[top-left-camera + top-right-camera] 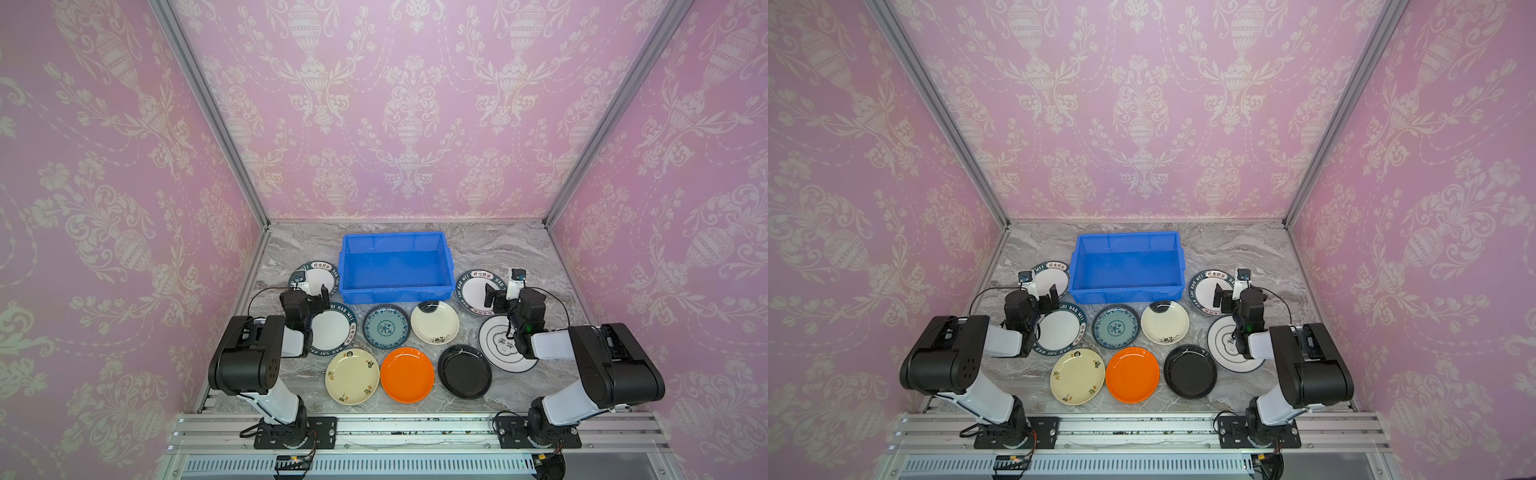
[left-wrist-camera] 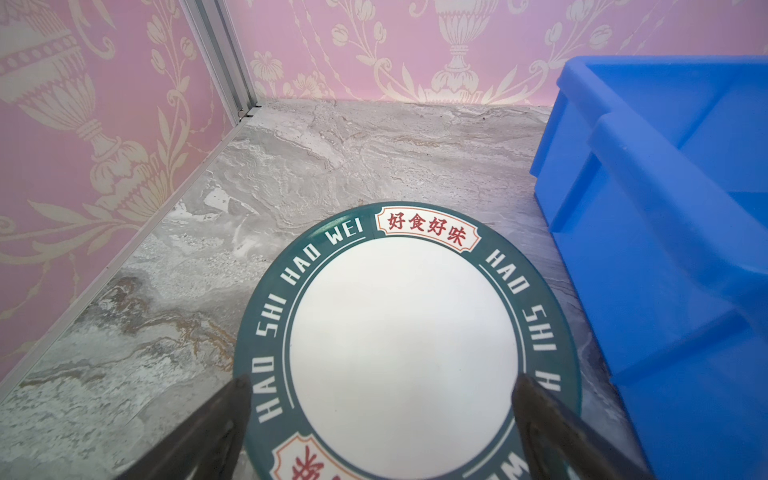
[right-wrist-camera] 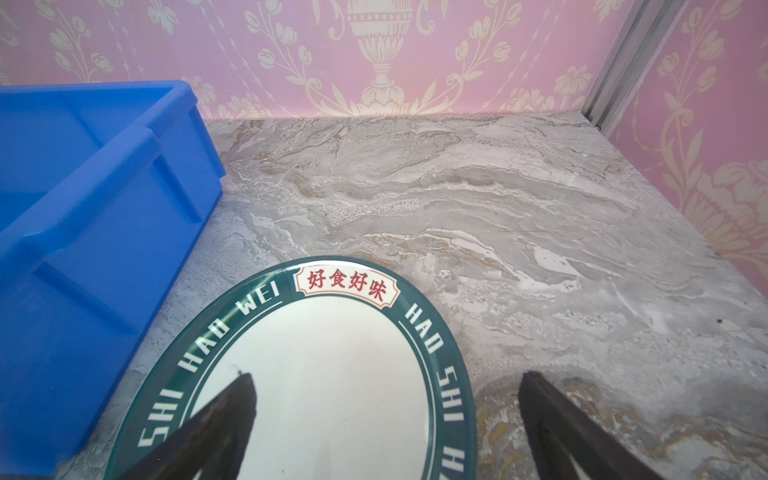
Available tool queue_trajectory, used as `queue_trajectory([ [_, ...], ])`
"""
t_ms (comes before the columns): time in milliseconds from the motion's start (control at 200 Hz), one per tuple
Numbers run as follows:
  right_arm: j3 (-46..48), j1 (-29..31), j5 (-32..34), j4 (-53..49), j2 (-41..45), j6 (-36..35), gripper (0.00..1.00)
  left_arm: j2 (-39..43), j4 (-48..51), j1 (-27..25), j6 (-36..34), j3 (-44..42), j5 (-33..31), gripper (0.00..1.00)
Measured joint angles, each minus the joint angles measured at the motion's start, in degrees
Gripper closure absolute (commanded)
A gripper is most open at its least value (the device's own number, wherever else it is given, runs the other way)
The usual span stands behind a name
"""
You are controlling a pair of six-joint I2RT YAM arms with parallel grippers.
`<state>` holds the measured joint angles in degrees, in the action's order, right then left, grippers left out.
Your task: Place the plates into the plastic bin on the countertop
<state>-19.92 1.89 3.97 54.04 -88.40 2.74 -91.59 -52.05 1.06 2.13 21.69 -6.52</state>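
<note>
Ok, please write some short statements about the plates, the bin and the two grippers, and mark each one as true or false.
1. The plastic bin holds no plates. True.
2. The orange plate lies between a cream plate and the black plate. True.
3. The left gripper is shut on a plate. False: its jaws stand open and hold nothing.
4. The teal plate is inside the bin. False: it lies on the countertop, in front of the bin.
5. The right gripper is open. True.
</note>
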Motion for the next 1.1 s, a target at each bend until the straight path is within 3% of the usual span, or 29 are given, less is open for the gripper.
queue_trajectory([
  [120,-0.6,0.5,3.1,-3.3,1.6,0.0,0.0,7.7,11.3,-2.1,-0.2,5.5,-6.3,0.01],
  [275,-5.8,3.4,12.2,-15.4,9.3,0.4,0.0,15.8,18.8,-1.9,2.2,11.5,-11.8,0.01],
  [455,-17.4,5.3,16.4,-31.6,17.6,4.9,0.0,12.6,38.0,2.7,11.4,28.4,-9.5,0.01],
  [560,-24.2,5.3,12.3,-40.2,19.0,8.4,0.0,8.4,42.0,7.2,16.9,34.9,-1.2,0.01],
  [761,-33.2,7.2,-2.0,-54.1,14.6,14.0,0.0,1.5,45.2,13.3,24.9,35.2,13.8,0.03],
  [946,-33.4,9.5,-11.2,-57.8,9.8,16.5,0.0,-1.0,40.8,17.9,29.9,30.2,22.3,0.01],
  [1101,-33.4,9.8,-15.5,-58.4,6.6,17.3,0.03,-4.3,42.0,19.1,30.6,31.1,27.7,0.01],
])
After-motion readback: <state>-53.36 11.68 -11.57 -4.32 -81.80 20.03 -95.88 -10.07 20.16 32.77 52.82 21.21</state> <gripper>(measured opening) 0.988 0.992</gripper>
